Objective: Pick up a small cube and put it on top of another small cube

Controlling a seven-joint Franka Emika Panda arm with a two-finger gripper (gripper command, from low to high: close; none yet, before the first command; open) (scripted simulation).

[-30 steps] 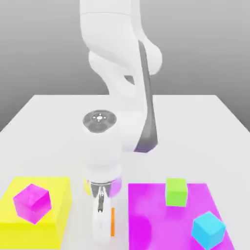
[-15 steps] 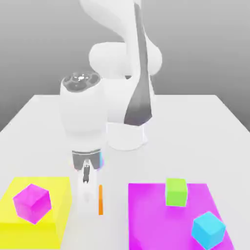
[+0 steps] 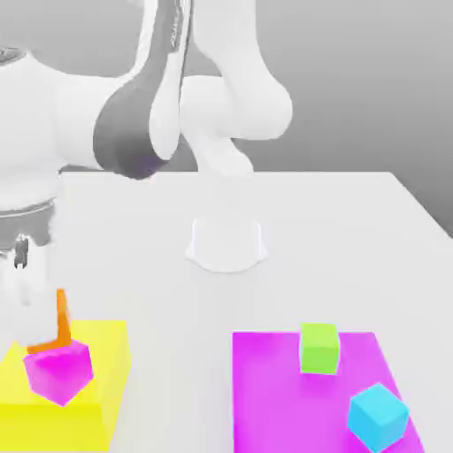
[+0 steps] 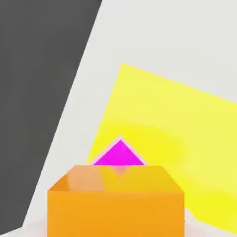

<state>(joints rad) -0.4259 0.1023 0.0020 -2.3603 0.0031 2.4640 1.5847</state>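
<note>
The arm has swung across to the exterior view's left. With it, the gripper (image 3: 40, 323) has brought the orange cube (image 3: 62, 318) away from the gap between the two slabs. The cube now sits directly over the magenta cube (image 3: 57, 373), which has stayed put on the yellow slab (image 3: 99, 354) at the near left.

The orange cube's underside looks level with the magenta cube's top. I cannot tell whether they are touching or only just apart. In the hand view the orange cube (image 4: 115, 199) stands in front, and a corner of the magenta cube (image 4: 119, 155) pokes out just behind it. The two look lined up but turned at an angle to each other.

I cannot tell whether the gripper is clamped on the orange cube or has let go.

In my judgement the carry is over and you are at the release. Check that the cube rests flat before you lift away, since the magenta top is glossy and skewed under it. The green cube (image 3: 318, 347) and cyan cube (image 3: 378, 418) lie well apart on the right.
</note>
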